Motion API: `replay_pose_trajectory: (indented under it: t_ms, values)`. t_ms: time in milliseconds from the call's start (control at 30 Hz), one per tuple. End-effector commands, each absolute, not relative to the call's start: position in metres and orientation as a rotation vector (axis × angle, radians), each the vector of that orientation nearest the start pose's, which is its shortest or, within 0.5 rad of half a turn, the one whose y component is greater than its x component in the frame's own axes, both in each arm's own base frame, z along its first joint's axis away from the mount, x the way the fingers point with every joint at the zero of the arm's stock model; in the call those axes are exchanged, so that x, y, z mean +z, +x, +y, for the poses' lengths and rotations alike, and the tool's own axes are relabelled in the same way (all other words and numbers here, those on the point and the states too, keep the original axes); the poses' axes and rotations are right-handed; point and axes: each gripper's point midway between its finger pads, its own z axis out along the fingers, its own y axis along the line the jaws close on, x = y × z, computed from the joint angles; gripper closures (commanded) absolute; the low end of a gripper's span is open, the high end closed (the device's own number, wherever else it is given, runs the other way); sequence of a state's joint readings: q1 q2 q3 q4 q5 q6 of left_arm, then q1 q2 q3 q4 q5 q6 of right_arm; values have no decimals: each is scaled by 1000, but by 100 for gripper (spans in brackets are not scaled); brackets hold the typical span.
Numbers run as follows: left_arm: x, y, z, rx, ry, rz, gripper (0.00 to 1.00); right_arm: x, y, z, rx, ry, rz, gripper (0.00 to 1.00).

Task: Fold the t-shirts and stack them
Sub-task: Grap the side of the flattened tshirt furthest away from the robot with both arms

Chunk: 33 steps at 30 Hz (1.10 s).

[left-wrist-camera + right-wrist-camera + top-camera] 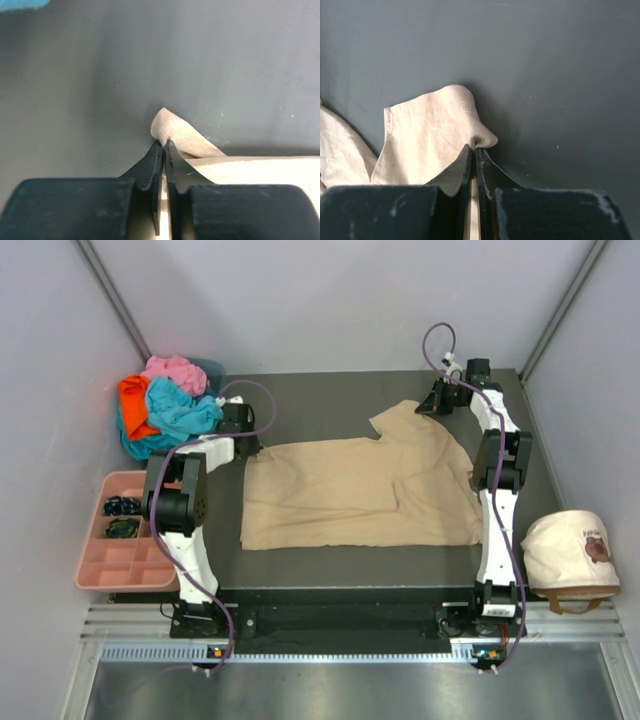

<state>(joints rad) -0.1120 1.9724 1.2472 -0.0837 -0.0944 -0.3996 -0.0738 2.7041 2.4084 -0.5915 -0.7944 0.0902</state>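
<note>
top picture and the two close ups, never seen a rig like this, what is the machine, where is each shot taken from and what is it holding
The machine is two robot arms bolted at the near edge of a dark table. The wide picture is from a fixed camera above and behind them: left arm on the left, right arm on the right. The two close-ups are from a camera on each wrist, looking along its claw. On the table a large tan t-shirt lies spread out. The left claw is shut on one corner of it, the right claw on another bit of its edge. Far left is a heap of turquoise, orange and pink shirts, nearer a pink compartment tray, and at the right a cream cloth bag.
</note>
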Motion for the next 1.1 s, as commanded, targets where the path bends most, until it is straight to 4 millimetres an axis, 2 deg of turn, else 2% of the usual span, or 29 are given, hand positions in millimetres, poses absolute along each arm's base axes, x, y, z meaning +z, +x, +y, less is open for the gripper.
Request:
replay_pose_trajectory:
  t_ms: [0, 167, 200, 267, 300, 400, 433, 500, 533, 600, 633, 733, 867, 1067]
  values:
    - [26, 487, -52, -109, -395, 2372, 98, 47, 610, 85, 934, -181, 2305, 100]
    - [31, 491, -52, -106, -392, 2360, 100, 51, 612, 84, 925, -184, 2296, 100]
    - [32, 491, -53, -112, -390, 2358, 100, 59, 614, 83, 912, -191, 2278, 100]
    - [35, 492, -54, -119, -392, 2350, 100, 63, 613, 82, 897, -186, 2271, 100]
    - [38, 493, -55, -127, -389, 2343, 100, 75, 615, 79, 870, -187, 2255, 100]
    - [41, 494, -57, -143, -389, 2335, 100, 90, 617, 75, 817, -183, 2241, 100]
    - [44, 495, -57, -148, -392, 2327, 100, 102, 617, 73, 799, -184, 2226, 100]
    - [46, 494, -59, -158, -393, 2325, 100, 111, 618, 69, 765, -176, 2219, 100]
    - [49, 496, -60, -166, -396, 2315, 100, 122, 617, 68, 755, -172, 2205, 100]
    - [49, 494, -62, -172, -392, 2316, 100, 127, 615, 65, 745, -154, 2207, 100]
    - [53, 495, -62, -174, -396, 2308, 100, 138, 615, 65, 737, -152, 2187, 100]
    - [59, 494, -64, -188, -404, 2292, 100, 143, 612, 62, 719, -131, 2186, 100]
    - [67, 490, -66, -209, -422, 2267, 100, 161, 603, 63, 721, -113, 2177, 100]
    - [74, 470, -72, -259, -471, 2239, 100, 160, 581, 59, 698, -26, 2212, 100]
